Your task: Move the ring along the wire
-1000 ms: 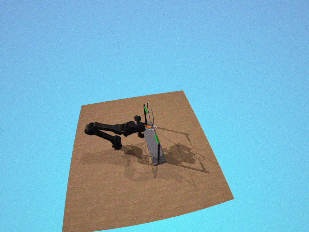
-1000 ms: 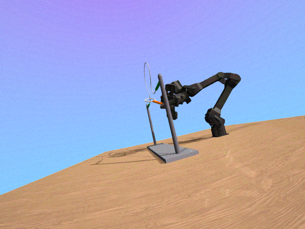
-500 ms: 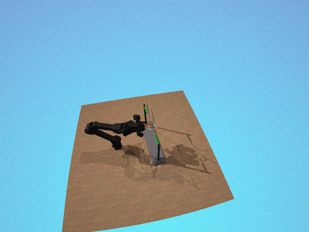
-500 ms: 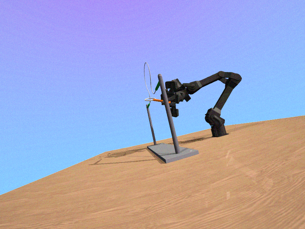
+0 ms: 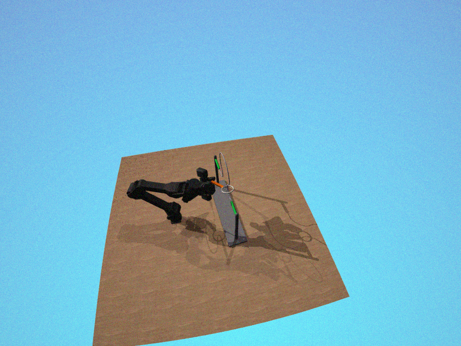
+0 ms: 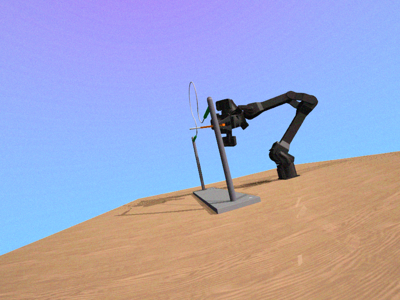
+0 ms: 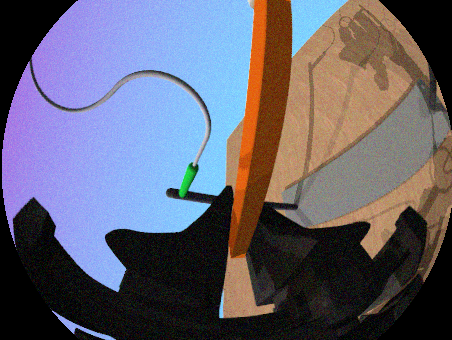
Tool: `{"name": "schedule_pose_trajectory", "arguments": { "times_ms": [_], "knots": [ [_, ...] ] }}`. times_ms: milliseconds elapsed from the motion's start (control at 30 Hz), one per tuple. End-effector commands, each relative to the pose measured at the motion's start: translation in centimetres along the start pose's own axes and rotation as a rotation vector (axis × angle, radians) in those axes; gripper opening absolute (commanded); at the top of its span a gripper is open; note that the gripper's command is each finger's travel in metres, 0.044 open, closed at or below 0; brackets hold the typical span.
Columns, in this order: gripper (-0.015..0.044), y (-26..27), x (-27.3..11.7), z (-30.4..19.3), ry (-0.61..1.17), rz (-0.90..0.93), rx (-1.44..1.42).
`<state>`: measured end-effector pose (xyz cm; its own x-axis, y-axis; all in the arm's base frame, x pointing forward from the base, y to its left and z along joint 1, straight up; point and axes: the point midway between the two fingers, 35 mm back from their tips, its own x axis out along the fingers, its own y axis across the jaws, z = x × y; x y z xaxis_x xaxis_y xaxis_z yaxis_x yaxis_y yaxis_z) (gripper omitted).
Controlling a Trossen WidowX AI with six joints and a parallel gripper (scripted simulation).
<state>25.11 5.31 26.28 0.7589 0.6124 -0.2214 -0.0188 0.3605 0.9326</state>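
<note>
My gripper [image 6: 213, 126] [image 7: 233, 190] is shut on the orange handle [image 5: 217, 184] [image 6: 206, 126] [image 7: 270, 65]. The pale ring [image 5: 227, 192] [image 6: 190, 129] is nearly level, edge-on in the exterior view. It is around the thin grey wire [image 5: 227, 172] [image 6: 191, 82] [image 7: 150, 73], a little above the green part [image 5: 233, 207] [image 6: 194, 138] by one post [image 5: 236, 227] [image 6: 198, 164]. I cannot tell whether ring and wire touch. The other green part [image 5: 217, 164] [image 6: 206, 113] is by the other post [image 5: 217, 175] [image 6: 221, 148]. The ring is mostly out of the wrist view.
The grey base plate [image 5: 224, 208] [image 6: 222, 206] carries both posts and stands on the wooden table [image 5: 167, 290] [image 6: 161, 258]. The wire rises in a tall loop between the green parts. In the exterior view the nearer post covers part of the gripper. Shadows lie on the table.
</note>
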Motion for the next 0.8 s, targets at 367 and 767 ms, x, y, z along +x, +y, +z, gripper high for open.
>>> {"name": "schedule_pose_trajectory", "arguments": {
  "times_ms": [367,767],
  "knots": [
    [-0.015,1.8,-0.2,0.1,0.005,0.041,0.057],
    [-0.015,2.4,-0.3,0.2,0.006,0.051,0.091]
  ]
}}
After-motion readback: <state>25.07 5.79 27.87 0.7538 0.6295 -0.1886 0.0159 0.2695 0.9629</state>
